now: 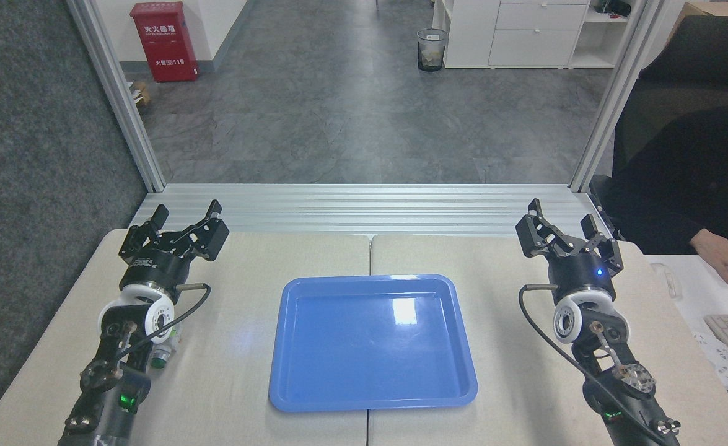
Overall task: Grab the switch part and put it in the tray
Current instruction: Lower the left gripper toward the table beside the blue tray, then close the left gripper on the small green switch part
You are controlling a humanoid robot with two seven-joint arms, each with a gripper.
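The switch part (162,356) lies on the bench (240,384) at nine o'clock from the empty tray (373,396), half hidden under the left arm. It looks small, light and hard; grab its blocky body. Left gripper (181,226) and right gripper (565,226) both have fingers open, holding nothing.

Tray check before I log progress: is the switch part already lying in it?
No: the blue tray holds nothing, while the switch part lies on the table, partly hidden beside the left arm.

Blue tray (373,396) centred, switch part (162,355) left
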